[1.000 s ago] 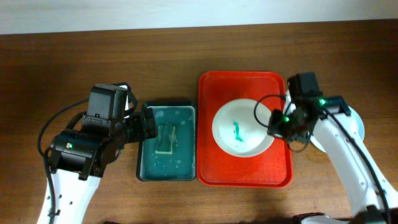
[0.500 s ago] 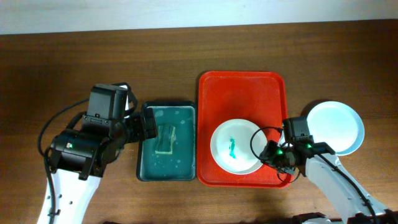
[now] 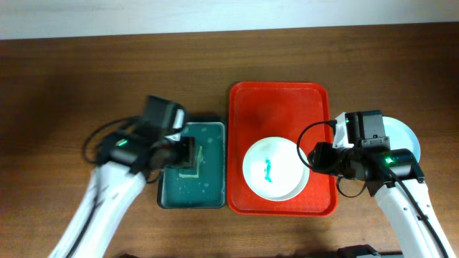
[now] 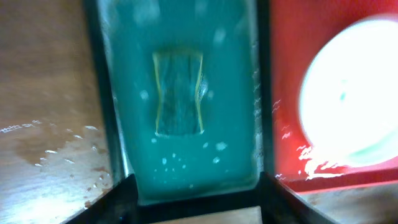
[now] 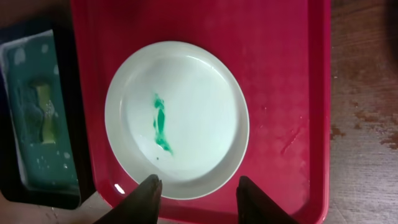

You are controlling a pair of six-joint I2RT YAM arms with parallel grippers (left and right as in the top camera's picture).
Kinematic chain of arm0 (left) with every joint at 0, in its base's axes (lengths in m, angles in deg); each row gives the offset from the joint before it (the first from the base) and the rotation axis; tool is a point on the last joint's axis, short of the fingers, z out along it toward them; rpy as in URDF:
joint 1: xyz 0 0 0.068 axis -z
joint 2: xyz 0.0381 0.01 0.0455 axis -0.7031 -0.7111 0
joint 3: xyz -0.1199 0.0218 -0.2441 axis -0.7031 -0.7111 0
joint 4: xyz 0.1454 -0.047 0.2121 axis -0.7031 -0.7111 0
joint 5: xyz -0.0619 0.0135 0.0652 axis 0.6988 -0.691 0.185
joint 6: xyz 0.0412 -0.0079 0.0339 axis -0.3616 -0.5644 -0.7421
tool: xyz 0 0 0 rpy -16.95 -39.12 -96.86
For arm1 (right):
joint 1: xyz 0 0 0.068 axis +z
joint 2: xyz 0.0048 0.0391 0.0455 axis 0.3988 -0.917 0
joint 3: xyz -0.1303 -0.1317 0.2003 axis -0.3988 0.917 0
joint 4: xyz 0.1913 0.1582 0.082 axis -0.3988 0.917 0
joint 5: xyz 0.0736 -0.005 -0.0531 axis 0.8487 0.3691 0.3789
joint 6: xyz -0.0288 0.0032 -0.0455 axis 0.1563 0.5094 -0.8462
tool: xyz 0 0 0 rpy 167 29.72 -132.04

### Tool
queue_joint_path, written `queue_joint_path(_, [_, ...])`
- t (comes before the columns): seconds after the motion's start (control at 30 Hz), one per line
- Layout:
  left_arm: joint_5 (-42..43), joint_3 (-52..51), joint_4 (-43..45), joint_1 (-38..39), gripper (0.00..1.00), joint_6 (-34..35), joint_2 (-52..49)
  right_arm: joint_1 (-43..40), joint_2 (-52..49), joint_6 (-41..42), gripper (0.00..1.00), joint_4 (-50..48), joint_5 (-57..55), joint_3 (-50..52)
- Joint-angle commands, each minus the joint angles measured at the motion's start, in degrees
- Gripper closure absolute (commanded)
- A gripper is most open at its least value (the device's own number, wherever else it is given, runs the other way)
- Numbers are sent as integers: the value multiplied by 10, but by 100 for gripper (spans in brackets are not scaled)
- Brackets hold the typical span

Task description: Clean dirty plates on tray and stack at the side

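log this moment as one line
left gripper open above basin, sponge inside | right gripper open at smeared white plate on red tray

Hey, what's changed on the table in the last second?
The left end effector swung right, over the yellowish sponge in the dark green plastic basin. The right end effector dipped toward the near edge, then returned to the rim of the round white plate, which slid nearer on the red plastic tray. Both are open. Basin, sponge, tray and pale blue plate stayed put.
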Motion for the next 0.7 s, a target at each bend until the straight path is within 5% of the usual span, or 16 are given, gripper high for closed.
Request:
queue_joint_path(0.0, [0,-51,33,12,55,-8,-101,-2,1,-10,58,9,-9,-6])
queue_joint_path(0.27, [7,-60,110,12,75,9,-278,-2,1,-10,54,10,-9,-6])
queue_joint_path(0.33, [7,-60,113,12,100,9,-299,-2,1,-10,54,10,-9,-6])
queue_joint_path(0.53, [7,-23,65,12,100,9,-278,-2,1,-10,54,10,-9,-6])
queue_joint_path(0.57, [6,-10,47,10,88,9,-264,-2,1,-10,54,10,-9,-6])
queue_joint_path(0.67, [2,1,44,9,23,8,-231,-2,1,-10,53,10,-9,-6])
